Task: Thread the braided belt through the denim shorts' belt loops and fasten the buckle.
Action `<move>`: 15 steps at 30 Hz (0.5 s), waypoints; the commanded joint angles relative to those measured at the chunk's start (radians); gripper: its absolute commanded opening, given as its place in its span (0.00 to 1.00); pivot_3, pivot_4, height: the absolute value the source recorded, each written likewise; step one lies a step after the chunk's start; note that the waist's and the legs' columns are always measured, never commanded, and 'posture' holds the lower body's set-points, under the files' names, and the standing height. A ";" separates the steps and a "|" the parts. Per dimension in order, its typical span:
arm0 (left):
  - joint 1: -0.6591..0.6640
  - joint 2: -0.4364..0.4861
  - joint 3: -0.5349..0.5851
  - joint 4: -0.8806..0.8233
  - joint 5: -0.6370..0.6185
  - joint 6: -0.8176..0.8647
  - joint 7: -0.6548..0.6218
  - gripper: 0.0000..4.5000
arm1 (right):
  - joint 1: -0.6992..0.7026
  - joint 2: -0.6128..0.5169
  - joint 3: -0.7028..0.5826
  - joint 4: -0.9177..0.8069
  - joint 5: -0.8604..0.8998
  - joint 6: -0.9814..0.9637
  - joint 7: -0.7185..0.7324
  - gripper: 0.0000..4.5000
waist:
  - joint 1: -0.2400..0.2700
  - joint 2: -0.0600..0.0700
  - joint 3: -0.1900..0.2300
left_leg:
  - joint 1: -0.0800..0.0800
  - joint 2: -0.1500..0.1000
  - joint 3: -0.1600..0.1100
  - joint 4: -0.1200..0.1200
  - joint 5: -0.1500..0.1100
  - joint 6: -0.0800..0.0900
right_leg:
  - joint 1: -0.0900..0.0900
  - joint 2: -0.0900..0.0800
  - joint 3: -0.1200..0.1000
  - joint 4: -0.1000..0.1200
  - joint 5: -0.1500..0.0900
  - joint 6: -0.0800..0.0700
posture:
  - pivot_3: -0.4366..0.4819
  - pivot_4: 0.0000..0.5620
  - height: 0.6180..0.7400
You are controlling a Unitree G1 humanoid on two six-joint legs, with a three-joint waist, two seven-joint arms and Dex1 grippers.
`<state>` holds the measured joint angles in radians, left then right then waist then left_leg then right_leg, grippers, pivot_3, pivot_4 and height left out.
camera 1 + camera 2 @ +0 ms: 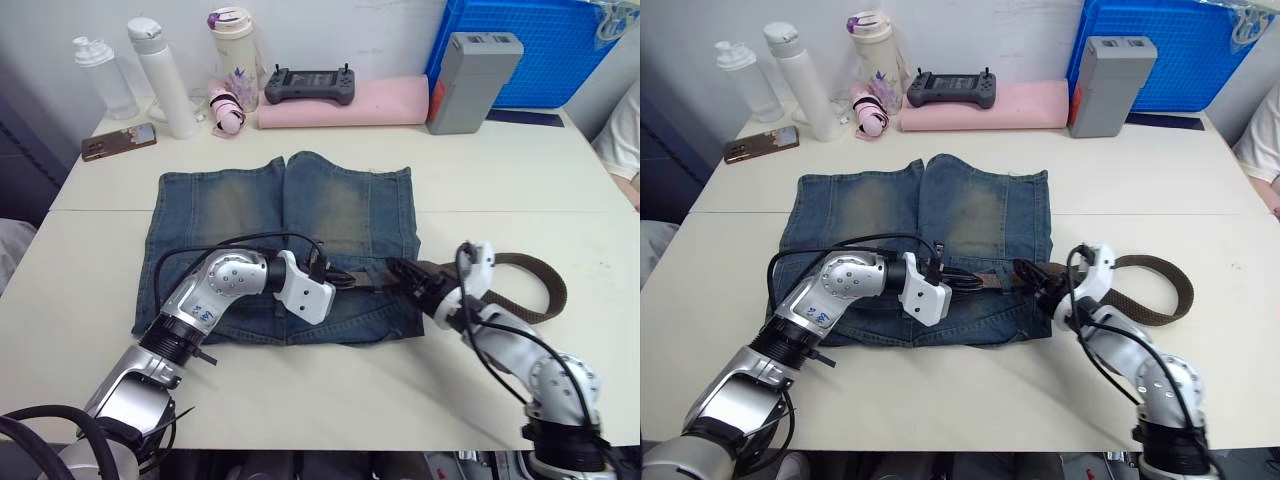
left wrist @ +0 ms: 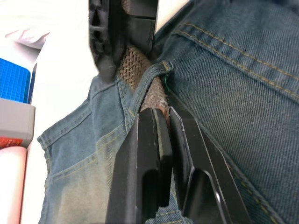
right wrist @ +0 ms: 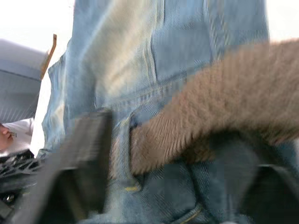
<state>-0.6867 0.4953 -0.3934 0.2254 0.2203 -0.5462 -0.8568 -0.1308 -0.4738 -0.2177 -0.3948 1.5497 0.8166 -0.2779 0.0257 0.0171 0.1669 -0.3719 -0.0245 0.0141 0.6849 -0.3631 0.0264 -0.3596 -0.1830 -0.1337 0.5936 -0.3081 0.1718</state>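
- No brand, label or writing can be read on any thing.
- The denim shorts [image 1: 290, 240] lie flat in the middle of the table [image 1: 520, 190], with the waistband toward the near edge and the legs toward the far edge.
- The braided belt [image 1: 530, 275] runs along the waistband; the rest of it makes a loop on the table to the right of the shorts.
- The left gripper [image 2: 164, 135] rests on the middle of the waistband. Its fingers are almost together and pinch the flat belt tip just beside one of the belt loops [image 2: 156, 77]; the belt passes under this loop.
- The right gripper [image 1: 410, 275] is at the right end of the waistband and touches the belt there. In the left wrist view its fingers [image 2: 105, 42] stand on both sides of the woven strap, narrow, holding it.
- The buckle cannot be made out.
- Along the far edge stand a clear bottle [image 1: 100, 75], a white bottle [image 1: 165, 75] and a cup with a purple lid [image 1: 235, 55].
- Near them lie a phone [image 1: 120, 142], a black controller [image 1: 310, 86] on a pink foam roll [image 1: 345, 105], a grey box [image 1: 472, 80] and a blue crate [image 1: 540, 50].
- Nothing lies on the shorts except the two grippers, their cables and the belt.
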 commanded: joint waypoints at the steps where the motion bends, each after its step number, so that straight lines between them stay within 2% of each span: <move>1: 0.010 0.006 0.021 -0.041 -0.042 0.020 -0.015 0.00 | 0.050 -0.165 -0.071 -0.158 0.004 0.073 0.167 0.95 | -0.001 -0.001 0.000 | 0.000 0.000 0.000 0.000 0.000 0.000 | 0.000 0.000 0.000 0.000 0.000 0.000 | 0.48 0.27 0.79; 4: 0.014 0.008 0.017 -0.048 -0.051 0.031 -0.029 0.00 | 0.100 -0.316 -0.082 -0.301 -0.067 0.097 0.387 0.95 | 0.000 -0.001 0.001 | -0.001 0.000 0.002 0.000 0.000 0.001 | 0.000 0.000 0.000 -0.002 0.000 0.000 | 0.48 0.27 0.79; 6: 0.014 0.009 0.015 -0.055 -0.064 0.037 -0.045 0.00 | 0.148 -0.444 -0.022 -0.434 -0.265 0.054 0.581 0.95 | -0.002 -0.003 0.002 | 0.000 0.002 0.002 0.000 0.000 0.001 | 0.000 0.001 -0.001 -0.003 0.000 0.000 | 0.48 0.27 0.79; 8: 0.014 0.011 0.019 -0.061 -0.077 0.046 -0.056 0.00 | 0.177 -0.522 0.069 -0.512 -0.460 -0.013 0.699 0.95 | 0.000 -0.005 0.002 | 0.000 0.001 0.004 0.000 0.000 0.001 | 0.000 0.000 0.000 -0.003 0.000 0.000 | 0.48 0.27 0.79; 9: 0.015 0.014 0.022 -0.066 -0.082 0.050 -0.060 0.00 | 0.182 -0.550 0.133 -0.525 -0.577 -0.063 0.730 0.95 | 0.000 -0.009 0.002 | 0.000 0.002 0.005 0.000 0.000 0.001 | 0.001 0.001 0.000 -0.003 0.000 0.000 | 0.48 0.27 0.79; 12: 0.039 0.051 0.044 -0.111 -0.115 0.086 -0.091 0.00 | 0.156 -0.643 0.442 -0.456 -1.139 -0.327 0.755 0.95 | -0.002 -0.012 0.004 | 0.000 0.001 0.006 0.003 -0.001 0.001 | 0.001 0.000 0.001 -0.003 0.000 0.000 | 0.48 0.27 0.79; 15: 0.069 0.093 0.065 -0.163 -0.132 0.117 -0.108 0.00 | 0.112 -0.616 0.630 -0.312 -1.541 -0.525 0.704 0.95 | -0.005 -0.013 0.004 | -0.001 0.001 0.006 0.005 -0.001 0.002 | 0.000 0.000 0.002 -0.003 0.000 0.001 | 0.48 0.27 0.79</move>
<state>-0.6279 0.5746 -0.3586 0.1199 0.1205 -0.4447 -0.9573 0.0050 -1.1085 0.3420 -0.7549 0.2237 0.4083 0.4568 0.0210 0.0042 0.1713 -0.3726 -0.0235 0.0199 0.6904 -0.3643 0.0282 -0.3598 -0.1834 -0.1321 0.5912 -0.3078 0.1725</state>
